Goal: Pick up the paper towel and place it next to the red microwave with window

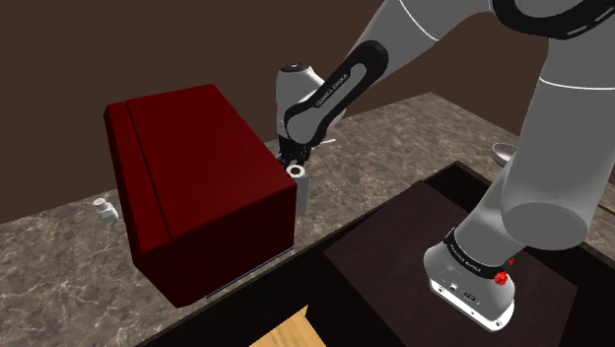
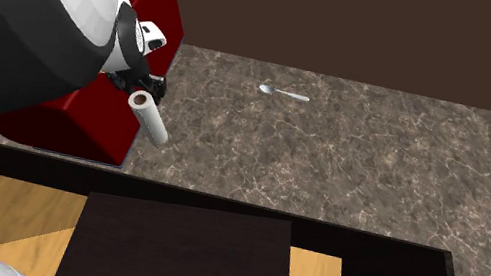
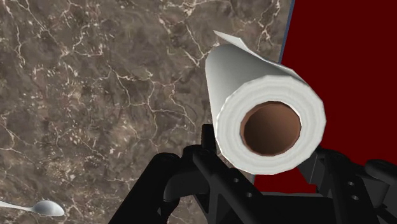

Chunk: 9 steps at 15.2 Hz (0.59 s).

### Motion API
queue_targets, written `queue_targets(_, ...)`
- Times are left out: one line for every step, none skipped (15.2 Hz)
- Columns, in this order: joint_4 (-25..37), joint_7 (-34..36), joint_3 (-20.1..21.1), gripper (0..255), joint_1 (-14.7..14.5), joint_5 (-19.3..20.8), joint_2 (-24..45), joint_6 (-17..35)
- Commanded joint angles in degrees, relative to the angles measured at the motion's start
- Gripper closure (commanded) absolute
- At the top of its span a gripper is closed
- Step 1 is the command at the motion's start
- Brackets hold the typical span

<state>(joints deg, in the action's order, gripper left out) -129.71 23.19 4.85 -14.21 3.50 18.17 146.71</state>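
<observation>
Wrist view looks straight along the paper towel [image 3: 267, 105], a white roll with a brown core. Its open end faces the camera and a loose edge of sheet stands off its far side. The black fingers [image 3: 207, 153] close on it from both sides near that open end, so the roll is gripped between them.

From the shoulder view the roll hangs directly beneath the fingers, close to upright, with its top ring right at their tips. From the second exterior view it leans, its lower end swung away from the fingers. Whether that lower end touches the bench [image 3: 95, 76] I cannot tell.

Just beside the fingers and the roll stands the red microwave [image 1: 197, 187], a deep red box. One of its vertical edges is right next to the roll, and its flat red side rises close alongside the fingers in the wrist view.

The bench under the fingers is a dark brown stone surface with pale veins. A silver spoon [image 2: 284, 93] lies on it well apart from the fingers, on the side away from the microwave. A small white object [image 1: 103, 209] sits on the bench beyond the microwave from the fingers.

The white arm [image 1: 552, 148] arches over from its dark stand [image 1: 434, 212], which is set against the bench's near edge.
</observation>
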Motion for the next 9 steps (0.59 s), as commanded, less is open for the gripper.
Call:
queue_targets(0.22, 0.15, 0.01, 255, -0.24, 0.25, 1.63, 1.19)
queue_targets(0.27, 0.24, -0.07, 255, -0.3, 0.38, 2.33, 1.84)
queue_targets(0.34, 0.33, -0.15, 255, -0.36, 0.5, 3.03, 2.48)
queue_targets(0.42, 0.42, -0.24, 255, -0.43, 0.62, 3.75, 3.11)
queue_targets(0.51, 0.51, -0.34, 255, -0.5, 0.75, 4.53, 3.79)
queue_targets(0.51, 0.5, -0.35, 255, -0.51, 0.73, 4.52, 3.79)
queue_targets(0.51, 0.5, -0.37, 255, -0.53, 0.72, 4.52, 3.79)
queue_targets(0.51, 0.49, -0.38, 255, -0.54, 0.71, 4.52, 3.79)
queue_targets(0.51, 0.48, -0.39, 255, -0.55, 0.71, 4.52, 3.79)
